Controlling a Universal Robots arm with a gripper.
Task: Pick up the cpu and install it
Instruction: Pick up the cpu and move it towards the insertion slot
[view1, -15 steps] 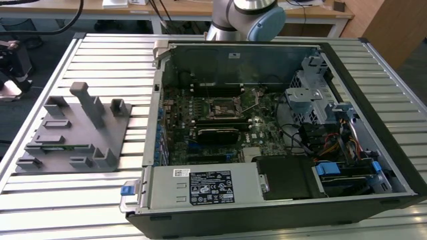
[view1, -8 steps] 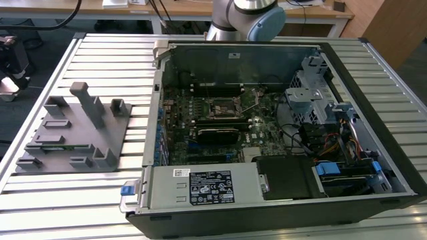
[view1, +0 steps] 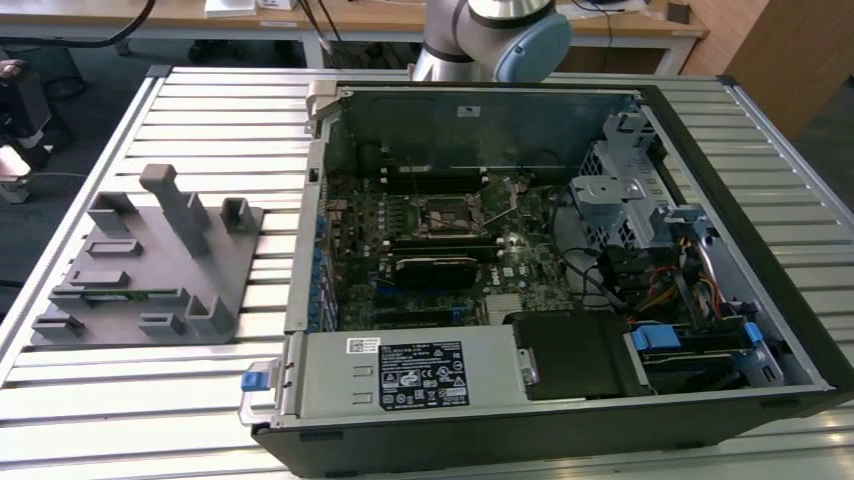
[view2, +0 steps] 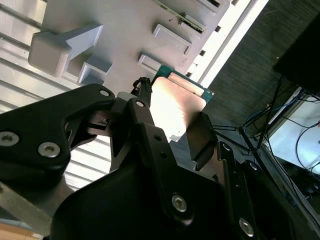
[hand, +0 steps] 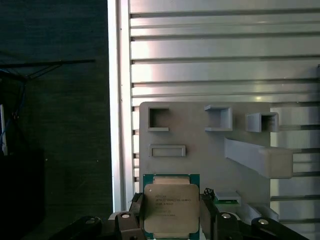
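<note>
Jaws: clamped on cpu (hand: 169, 210), raised over grey holder block (hand: 200, 150) | pickup: done | motherboard socket (view1: 445, 215) in computer case (view1: 534, 445): looks empty | install: not yet done

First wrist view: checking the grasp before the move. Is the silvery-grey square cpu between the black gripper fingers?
Yes, the silvery-grey square cpu sits in the gripper, with black fingers against two opposite edges.
</note>
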